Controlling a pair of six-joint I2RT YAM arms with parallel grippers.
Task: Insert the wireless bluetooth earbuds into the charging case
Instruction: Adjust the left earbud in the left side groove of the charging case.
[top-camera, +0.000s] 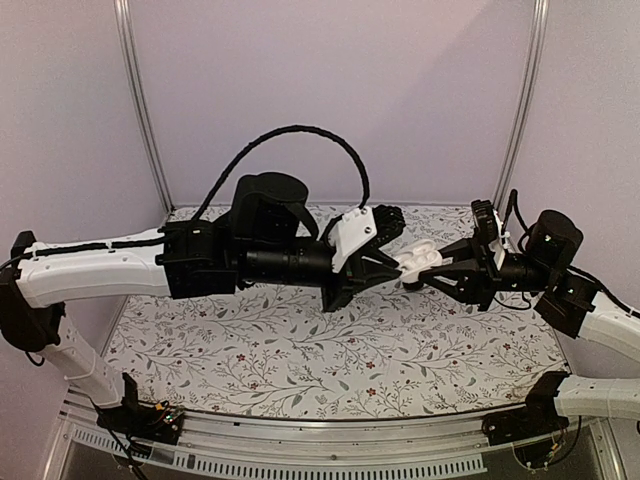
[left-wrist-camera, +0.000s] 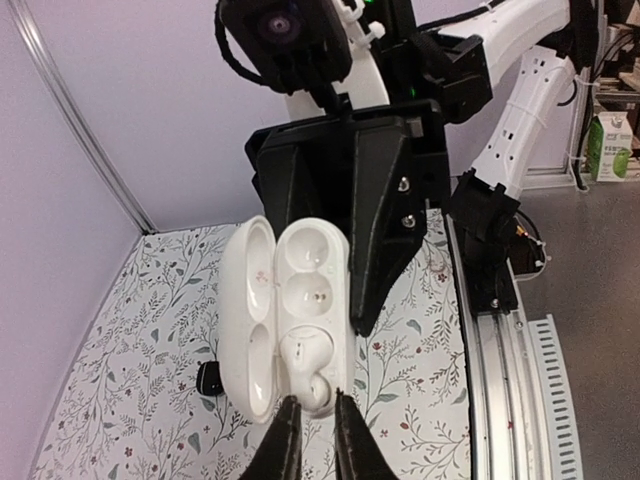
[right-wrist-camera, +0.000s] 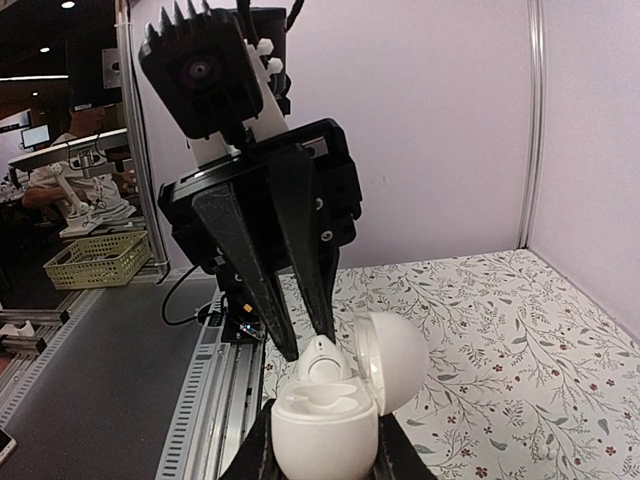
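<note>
A white earbud (right-wrist-camera: 322, 360) is seen at the near well of the open charging case (left-wrist-camera: 310, 300), partly down in it and not yet seated, as far as can be judged. It is pinched between the narrowly set fingers of the left hand (left-wrist-camera: 317, 425), which reaches the case from the side. The remaining wells appear empty. The lid (left-wrist-camera: 245, 310) is swung fully open to one side. The case itself is gripped by its body in the right hand (top-camera: 432, 268), whose fingers are closed firmly on it, and it is held up in the air above the flowered desk (left-wrist-camera: 130, 330), between the two arms. A small dark piece (left-wrist-camera: 208, 377) is seen lying on the desk under the lid; whether it is the second earbud cannot be told. The task is judged about midway: one earbud is being seated, and the other remains to be fetched and inserted.
</note>
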